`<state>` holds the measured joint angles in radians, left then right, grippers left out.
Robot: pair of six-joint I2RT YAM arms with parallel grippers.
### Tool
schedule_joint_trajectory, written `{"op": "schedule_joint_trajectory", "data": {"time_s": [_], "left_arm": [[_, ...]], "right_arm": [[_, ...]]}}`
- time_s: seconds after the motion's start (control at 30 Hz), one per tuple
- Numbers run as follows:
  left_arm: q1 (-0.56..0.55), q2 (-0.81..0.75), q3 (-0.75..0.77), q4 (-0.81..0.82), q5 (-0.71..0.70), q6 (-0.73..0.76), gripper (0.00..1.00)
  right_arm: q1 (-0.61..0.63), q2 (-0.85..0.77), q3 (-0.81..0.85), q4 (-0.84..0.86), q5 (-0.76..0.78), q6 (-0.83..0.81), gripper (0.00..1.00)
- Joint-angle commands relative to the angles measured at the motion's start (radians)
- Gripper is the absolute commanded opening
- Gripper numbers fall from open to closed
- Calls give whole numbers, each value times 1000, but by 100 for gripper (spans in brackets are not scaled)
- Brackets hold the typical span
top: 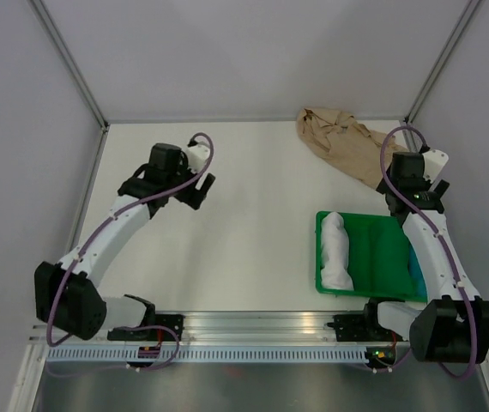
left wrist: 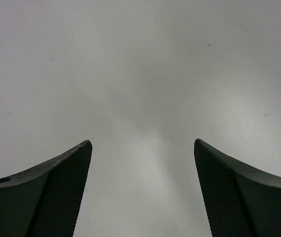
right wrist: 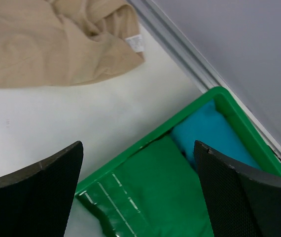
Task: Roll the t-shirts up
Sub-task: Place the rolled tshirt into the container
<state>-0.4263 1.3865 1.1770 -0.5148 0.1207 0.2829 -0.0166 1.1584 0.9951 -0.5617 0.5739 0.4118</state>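
The white table (top: 253, 172) is carrying everything, with both arms reaching over it from the near edge. The tan t-shirt (top: 341, 144) is lying crumpled and unrolled in the far right corner, apart from the green tray (top: 382, 249), which is sitting near right, just left of the right arm. The white t-shirt (top: 336, 251) is lying as a tight roll along the left side of the tray, so by my reading it is finished and stowed and the tan one is what remains. A blue item (right wrist: 207, 133) is occupying the tray's right corner; what it is cannot be told. The right gripper (right wrist: 138, 143) is hovering with fingers spread wide and nothing between them, over the tray's far edge and the bare strip before the tan shirt, probably placed there for the next reach. The left gripper (left wrist: 143, 141) is hanging over bare table at far left, likewise parted and empty, well apart from both shirts, presumably keeping out of the way. A small white label (right wrist: 134, 43) is showing at the tan shirt's near hem.
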Motion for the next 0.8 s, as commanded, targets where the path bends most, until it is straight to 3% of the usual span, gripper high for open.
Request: {"op": "schedule_joint_trajectory", "data": {"time_s": [0.0, 0.17, 0.27, 0.47, 0.77], "left_arm": [[82, -191, -134, -57, -165, 150, 90], [291, -383, -316, -57, -210, 182, 100], [374, -440, -387, -57, -211, 170, 100], [396, -449, -474, -56, -187, 89, 100], [396, -495, -494, -57, -173, 85, 100]], "right_arm": [[-49, -37, -35, -1, 23, -39, 98], [-48, -77, -85, 22, 20, 2, 98], [-48, -71, -93, 6, 20, 36, 98], [-49, -57, -92, -9, 1, 45, 98], [-48, -108, -134, 45, -88, 10, 97]]}}
